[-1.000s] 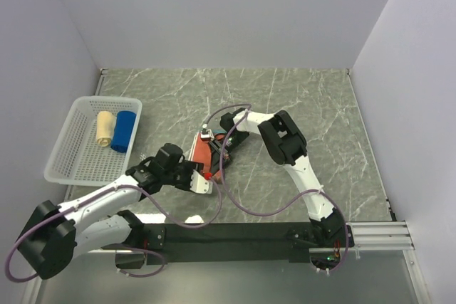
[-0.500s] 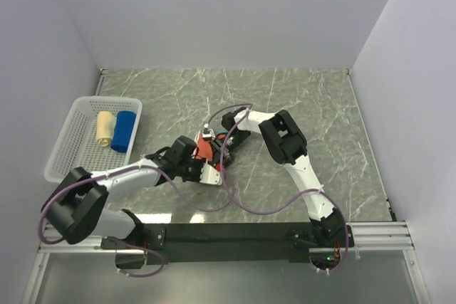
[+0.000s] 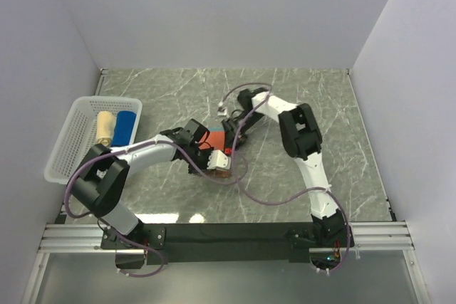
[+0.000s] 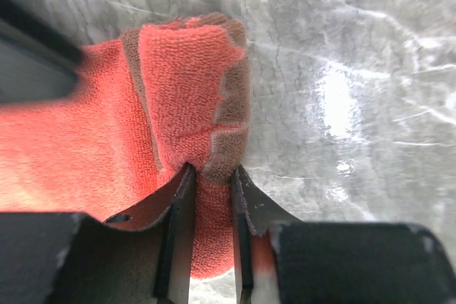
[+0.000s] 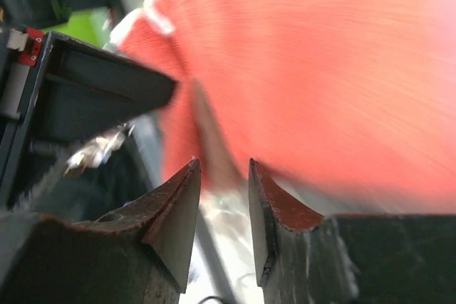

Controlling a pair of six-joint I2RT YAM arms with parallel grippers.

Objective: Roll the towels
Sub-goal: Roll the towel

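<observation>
The rust-orange towel [image 3: 212,139] lies bunched at the table's middle, mostly hidden under both grippers. In the left wrist view the orange towel [image 4: 178,83] is partly rolled, with a brown band along its edge. My left gripper [image 4: 210,174] is shut on that rolled end; from above the left gripper [image 3: 218,161] sits at the towel's near right corner. My right gripper [image 5: 222,169] has its jaws a little apart at the blurred towel [image 5: 320,69], with bare table between them; from above it [image 3: 230,135] is at the towel's far right side. Beige [image 3: 105,127] and blue [image 3: 126,127] rolled towels lie in the basket.
A white lattice basket [image 3: 71,153] stands at the left edge of the dark marble table [image 3: 320,105]. Purple cables loop over the table near both arms. White walls close in the left, back and right sides.
My left gripper has lowered and moved slightly right at the towel and shut on its end. The towel has gone from flatter to bunched. The right arm has shifted back and right.
</observation>
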